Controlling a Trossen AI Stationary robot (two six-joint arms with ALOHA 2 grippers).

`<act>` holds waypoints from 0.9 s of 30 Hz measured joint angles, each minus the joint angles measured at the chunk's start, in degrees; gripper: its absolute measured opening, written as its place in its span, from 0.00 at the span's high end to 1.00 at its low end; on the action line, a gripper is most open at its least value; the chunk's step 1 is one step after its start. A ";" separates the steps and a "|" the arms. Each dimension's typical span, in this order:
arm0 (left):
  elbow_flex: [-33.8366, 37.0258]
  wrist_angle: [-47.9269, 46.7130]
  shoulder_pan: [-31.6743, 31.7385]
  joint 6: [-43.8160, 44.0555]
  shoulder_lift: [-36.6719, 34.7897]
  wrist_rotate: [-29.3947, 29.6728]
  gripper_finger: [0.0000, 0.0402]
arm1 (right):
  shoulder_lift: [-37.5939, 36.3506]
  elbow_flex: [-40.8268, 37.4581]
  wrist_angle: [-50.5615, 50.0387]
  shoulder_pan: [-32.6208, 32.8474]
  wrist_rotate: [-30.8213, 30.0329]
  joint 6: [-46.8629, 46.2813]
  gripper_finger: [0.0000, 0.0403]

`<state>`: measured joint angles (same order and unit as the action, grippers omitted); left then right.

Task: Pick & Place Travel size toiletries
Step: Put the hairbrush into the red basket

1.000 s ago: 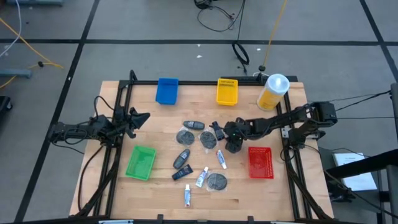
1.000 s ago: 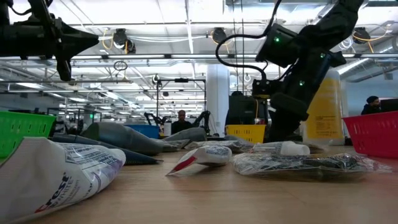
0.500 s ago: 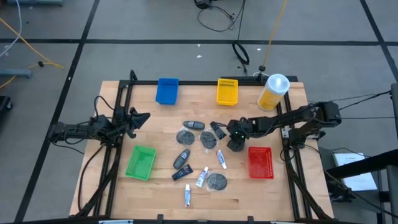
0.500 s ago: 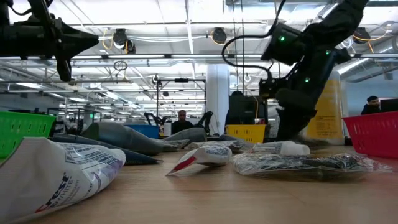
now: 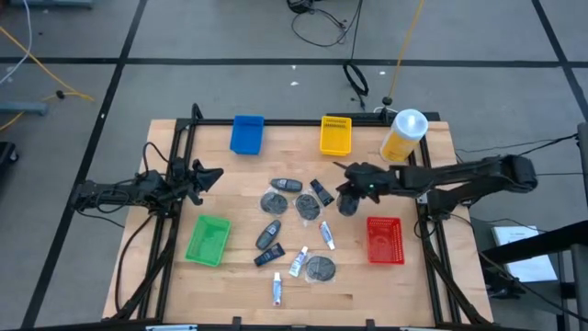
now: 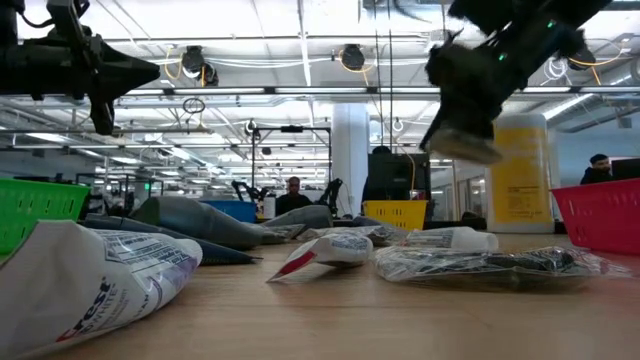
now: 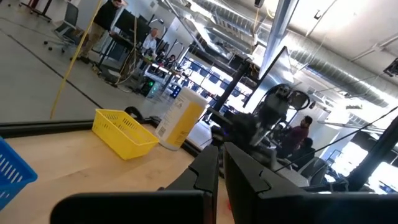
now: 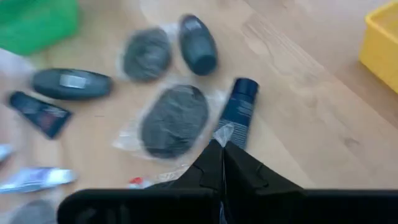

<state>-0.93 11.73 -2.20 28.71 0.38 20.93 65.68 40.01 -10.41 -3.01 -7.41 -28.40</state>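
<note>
The wooden table has bare board along its near edge and its left side, between the black frame rails. The left gripper hangs over that bare left side, its fingers drawn to a slit with nothing between them. The big yellow bottle stands at the far right corner. Blue tray and yellow tray sit along the far edge, green tray and red tray flank the middle. The right gripper is lifted clear of the board just beyond the red tray, pinched tight on the clear wrapper of a dark grey disc hanging flat beneath it. The other toiletries lie scattered mid-table: wrapped discs, dark bottles, black tubes, white tubes.
</note>
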 joint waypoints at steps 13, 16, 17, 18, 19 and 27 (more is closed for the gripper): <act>0.02 0.63 0.01 1.82 -0.02 -0.02 0.94 | -13.31 0.04 -17.24 12.25 4.53 -8.84 1.00; 0.02 0.57 0.04 5.47 -0.02 -0.49 0.94 | -13.43 0.04 -18.56 16.35 4.37 -10.11 1.00; 0.02 0.59 0.04 6.75 -0.02 -1.12 0.94 | -13.42 0.04 -18.64 17.51 4.33 -10.33 1.00; 0.02 0.61 0.04 8.01 -0.02 -1.75 0.94 | -13.29 0.07 -18.68 18.61 4.27 -10.81 1.00; 0.02 0.83 0.04 9.32 -0.02 -2.36 0.94 | -13.22 0.09 -18.98 19.67 4.24 -11.48 1.00; -4.81 0.42 0.02 10.92 4.78 -2.95 0.94 | -12.40 0.11 -25.41 29.42 -5.70 -18.97 1.00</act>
<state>-5.74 12.14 -2.17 39.63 5.17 17.98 53.28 40.12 -35.82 26.41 -13.11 -47.37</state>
